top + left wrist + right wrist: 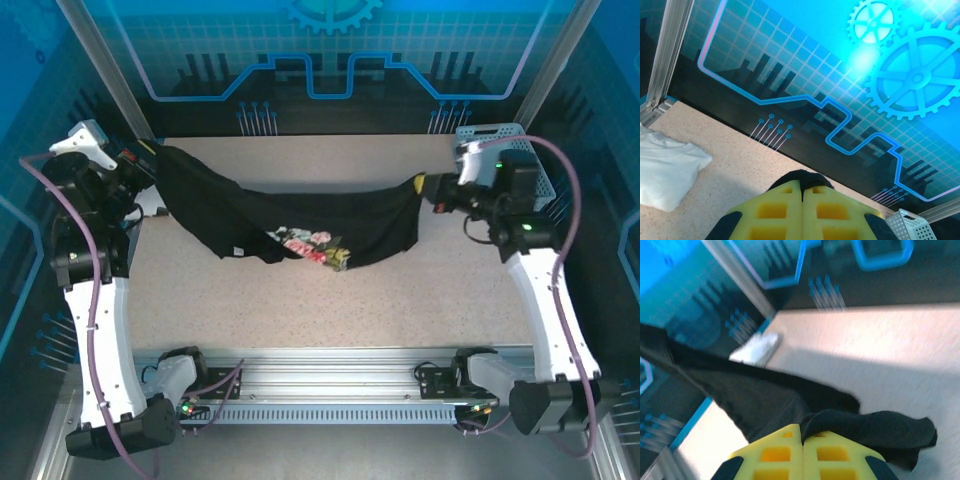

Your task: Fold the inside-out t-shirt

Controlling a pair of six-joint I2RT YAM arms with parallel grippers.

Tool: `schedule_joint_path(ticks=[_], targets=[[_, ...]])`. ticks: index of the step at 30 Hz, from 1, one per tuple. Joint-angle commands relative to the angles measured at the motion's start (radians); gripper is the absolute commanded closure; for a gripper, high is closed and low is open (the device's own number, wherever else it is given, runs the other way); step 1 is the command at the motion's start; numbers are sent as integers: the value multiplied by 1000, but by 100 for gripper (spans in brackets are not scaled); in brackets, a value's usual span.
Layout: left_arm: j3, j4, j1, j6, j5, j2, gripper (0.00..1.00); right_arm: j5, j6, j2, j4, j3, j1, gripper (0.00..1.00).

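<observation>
Here, the left gripper (153, 160) and right gripper (426, 187) each pinch the t-shirt (300, 215), near a light blue basket (495, 132), contents hidden.

Work surface: a table (330, 300) with a speckled beige top, matte, evenly lit.

Rear enclosure: the back wall panel (200, 50) carries a printed blue grid above a dark skyline band, crossed by a light-blue circuit line (330, 72). A gear motif (333, 12) sits at top centre.

Side panels (35, 90), left and right, carry the same blue print.

Frame: slanted aluminium posts (105, 70) stand at the two rear corners. A slotted aluminium rail (330, 375) runs along the near edge of the table.

Lighting: a bright glare (862, 60) washes out the back panel beside the gear prints in the left wrist view. In the right wrist view, a broad soft shadow (850, 365) crosses the table top.
</observation>
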Motion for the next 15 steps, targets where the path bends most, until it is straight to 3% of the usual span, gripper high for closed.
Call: schedule_joint_path(ticks=[1, 10, 15], targets=[[-38, 14, 11, 36, -23, 24, 100, -47, 20, 108, -3, -130, 47, 100], [-131, 65, 5, 21, 29, 52, 100, -55, 31, 500, 154, -146, 55, 93], [-165, 78, 1, 22, 33, 47, 100, -80, 23, 576, 187, -155, 51, 87]])
